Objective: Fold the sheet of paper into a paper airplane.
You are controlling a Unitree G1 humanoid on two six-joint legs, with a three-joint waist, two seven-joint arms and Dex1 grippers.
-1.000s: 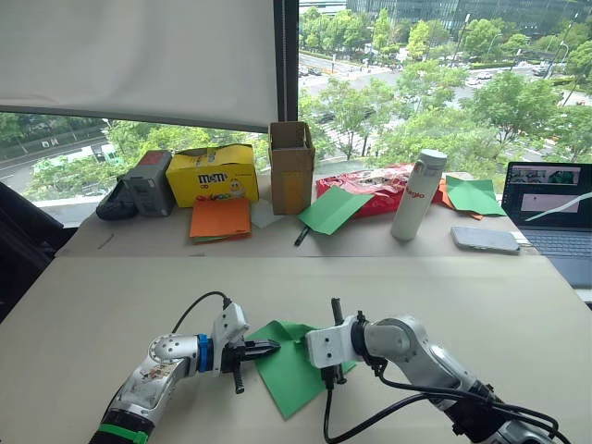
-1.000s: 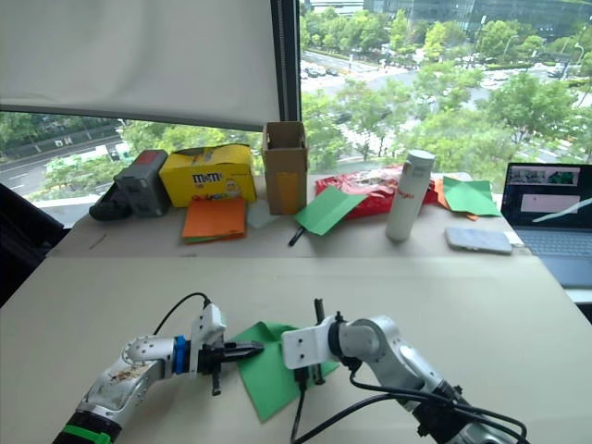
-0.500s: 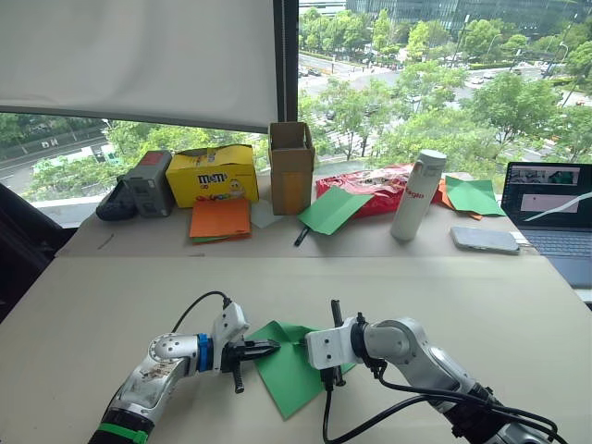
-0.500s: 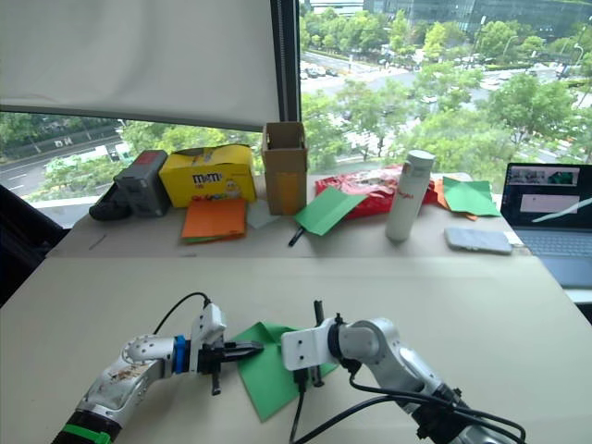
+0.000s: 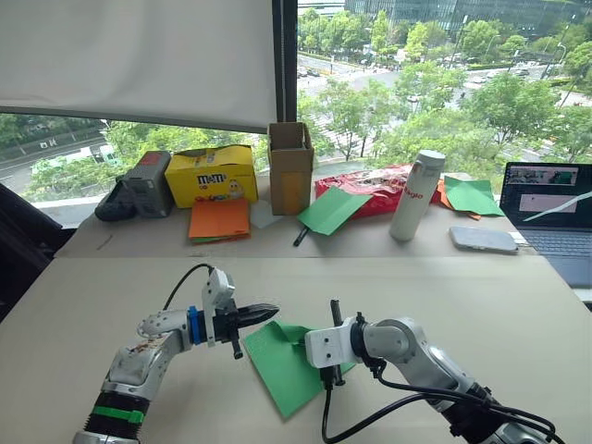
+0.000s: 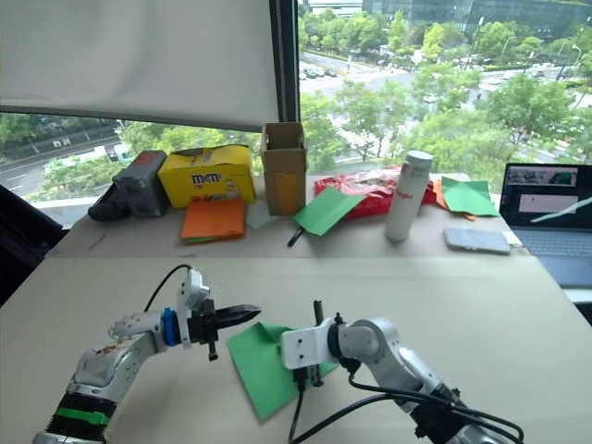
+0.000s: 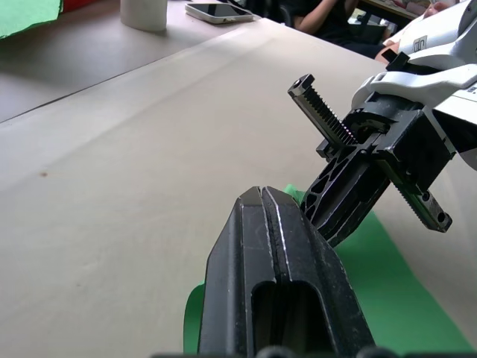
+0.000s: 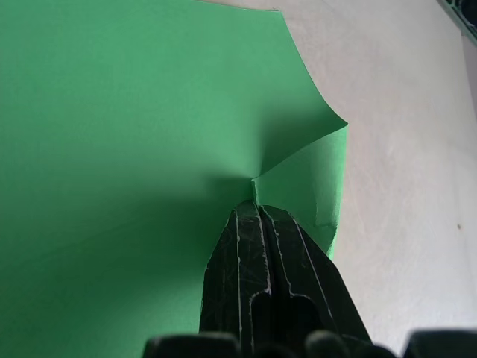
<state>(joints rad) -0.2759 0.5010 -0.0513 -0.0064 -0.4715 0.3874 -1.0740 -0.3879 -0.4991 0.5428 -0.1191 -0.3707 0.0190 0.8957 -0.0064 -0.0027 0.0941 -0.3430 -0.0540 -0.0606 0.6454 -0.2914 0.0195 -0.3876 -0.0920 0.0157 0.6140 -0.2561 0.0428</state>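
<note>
Right hand point(image 8: 253, 205) pinches sheet of paper point(image 5: 282, 365); left hand point(image 5: 268, 311) closed, lifted.

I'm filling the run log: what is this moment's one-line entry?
left gripper: shut, raised off table | right gripper: shut on sheet of paper | fold: partial, one flap lifted | airplane: not formed

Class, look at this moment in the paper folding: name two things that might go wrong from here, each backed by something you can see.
1. The right gripper is pinching the sheet of paper at a folded corner; pulling might tear or crumple it there.
2. The left gripper is shut and raised off the sheet, so nothing else pins the paper; it may slide on the table and the crease could end up crooked.
</note>
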